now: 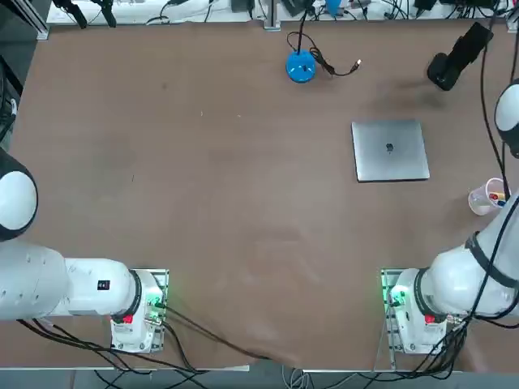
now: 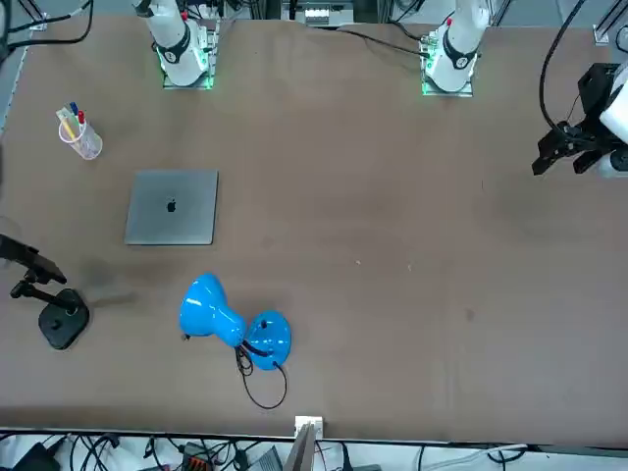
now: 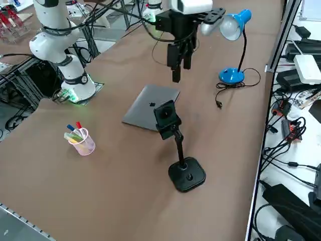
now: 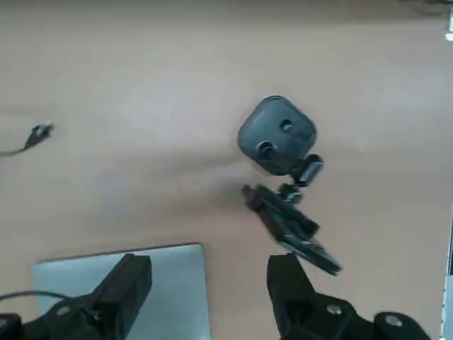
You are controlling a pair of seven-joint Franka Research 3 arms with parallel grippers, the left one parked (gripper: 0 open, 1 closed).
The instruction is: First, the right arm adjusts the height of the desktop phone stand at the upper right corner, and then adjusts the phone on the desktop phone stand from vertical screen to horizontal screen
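The brown table (image 1: 243,162) spread beneath everything, and the white right arm (image 3: 77,75) rose from its near edge. A silver-grey laptop (image 1: 391,151) lay closed on the right half of the table, its dark logo facing up. The blue lamp (image 3: 231,75) stood near the far edge, to the left of the laptop as the robot faced it, its unplugged cord (image 1: 322,61) loosely coiled beside its round base. The right gripper (image 4: 209,273) hung above the table, pointing downward, its two black fingers spread wide apart and gripping nothing (part of the laptop showed through the gap from the wrist). The black phone stand (image 3: 186,174) stood in the far right corner area, beyond the laptop, its square base flat on the tabletop. The phone (image 4: 296,234) sat tilted at the top of the stand, apart from the fingers; whether it was set vertical or horizontal could not be told. Nearer the robot, to the right of the laptop, a small pale cup (image 3: 84,144) stood upright, holding several coloured pens (image 3: 75,133).
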